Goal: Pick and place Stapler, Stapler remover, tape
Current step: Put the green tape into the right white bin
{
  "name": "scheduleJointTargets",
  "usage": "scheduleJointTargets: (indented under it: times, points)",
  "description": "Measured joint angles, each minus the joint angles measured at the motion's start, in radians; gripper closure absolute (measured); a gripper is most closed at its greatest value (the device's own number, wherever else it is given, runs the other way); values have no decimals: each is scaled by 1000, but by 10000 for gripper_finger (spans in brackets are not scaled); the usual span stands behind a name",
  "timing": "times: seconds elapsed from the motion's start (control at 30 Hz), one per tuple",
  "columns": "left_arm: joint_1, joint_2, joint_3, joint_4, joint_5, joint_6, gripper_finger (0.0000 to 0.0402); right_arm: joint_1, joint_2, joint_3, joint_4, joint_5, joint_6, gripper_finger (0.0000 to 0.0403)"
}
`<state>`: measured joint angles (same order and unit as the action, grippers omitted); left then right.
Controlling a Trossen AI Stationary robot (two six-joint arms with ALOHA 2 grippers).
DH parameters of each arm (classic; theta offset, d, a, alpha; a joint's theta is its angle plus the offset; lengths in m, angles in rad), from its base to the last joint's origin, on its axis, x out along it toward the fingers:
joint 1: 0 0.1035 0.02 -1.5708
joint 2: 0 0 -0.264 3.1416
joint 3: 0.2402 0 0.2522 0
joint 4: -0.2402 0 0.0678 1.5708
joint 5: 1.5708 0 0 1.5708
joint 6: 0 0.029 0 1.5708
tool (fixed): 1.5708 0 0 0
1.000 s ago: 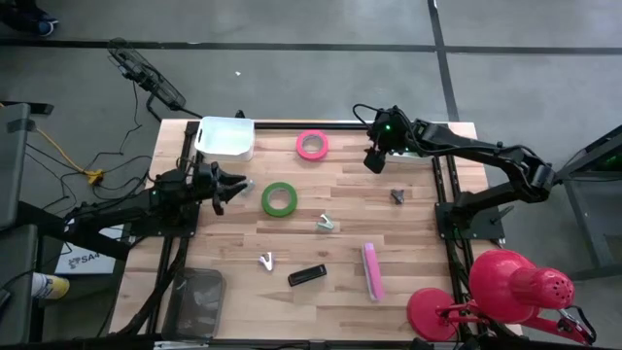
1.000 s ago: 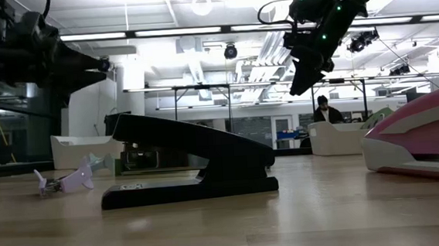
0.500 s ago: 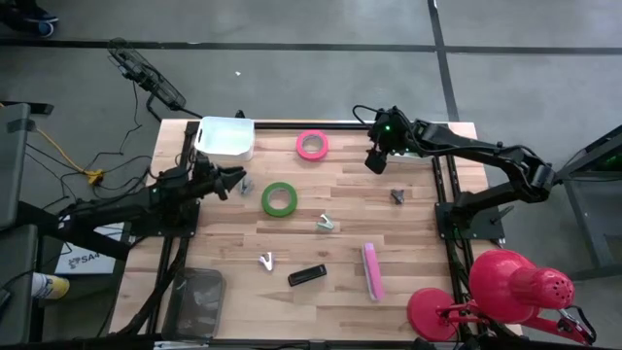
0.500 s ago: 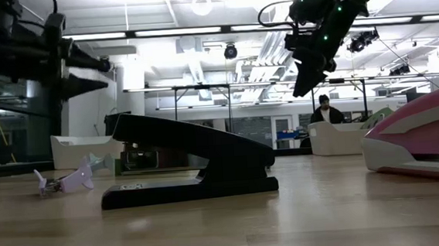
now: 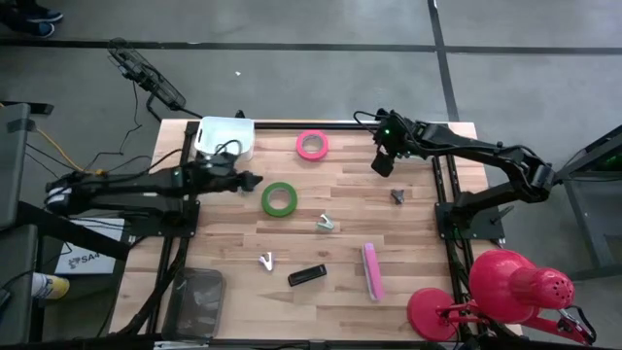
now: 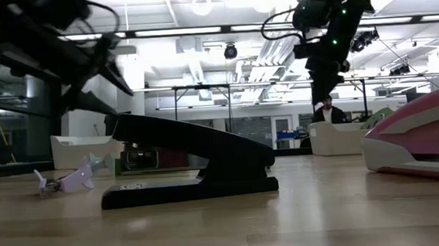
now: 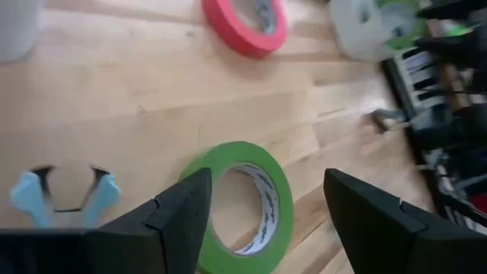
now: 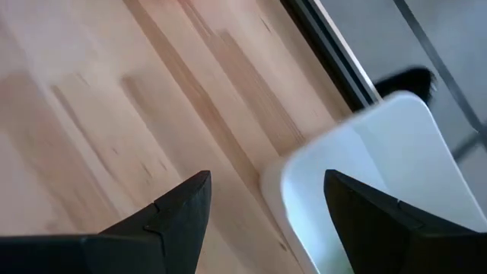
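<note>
High view: showing the whole wooden table [image 5: 292, 243] at once. Left gripper [image 5: 251, 180] hovering near the table's left edge, just beside the green tape roll [image 5: 279, 198], fingers pointing toward it. Right gripper [image 5: 383, 163] hanging over the far right part of the table, well apart from the pink tape roll [image 5: 312, 144]. Black stapler [image 5: 307, 275] lying near the front edge, long axis slightly slanted across the table; pink stapler [image 5: 371, 270] just right of it, long axis running front to back. White bin [image 5: 225, 137] sitting at the far left corner. Small staple removers [image 5: 327, 224] scattered between, one purple [image 5: 265, 261].

Low view: giving the black stapler [image 6: 191, 165] in profile, long axis lying crosswise, hinge end right, nose left, top arm sloping down to the right. Pink stapler [image 6: 422, 136] cropped at the right edge. Purple remover [image 6: 67, 180] left of the black stapler.

Left wrist view: looking past fingers [image 7: 179, 213] standing apart, nothing between them; green tape [image 7: 243, 205] lying flat just ahead, pink tape [image 7: 243, 27] farther off, a blue remover [image 7: 65, 194] beside.

Right wrist view: fingers [image 8: 179, 213] spread apart and empty, bare wood and a white bin [image 8: 365, 183] beneath
</note>
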<state>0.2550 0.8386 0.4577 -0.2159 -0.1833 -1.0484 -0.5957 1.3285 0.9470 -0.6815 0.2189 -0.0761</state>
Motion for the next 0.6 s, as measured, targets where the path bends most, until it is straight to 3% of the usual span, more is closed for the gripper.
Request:
scheduleJointTargets:
  times: [0.17,0.4,0.6]
  points:
    - [0,236,194,-161,26,-17,166,0,0,0,-42,69,-3,156]
    - [0,503,450,-551,73,-88,167,0,0,0,-58,96,-39,156]
    - [23,623,514,-576,209,-84,167,0,0,0,-57,68,-70,156]
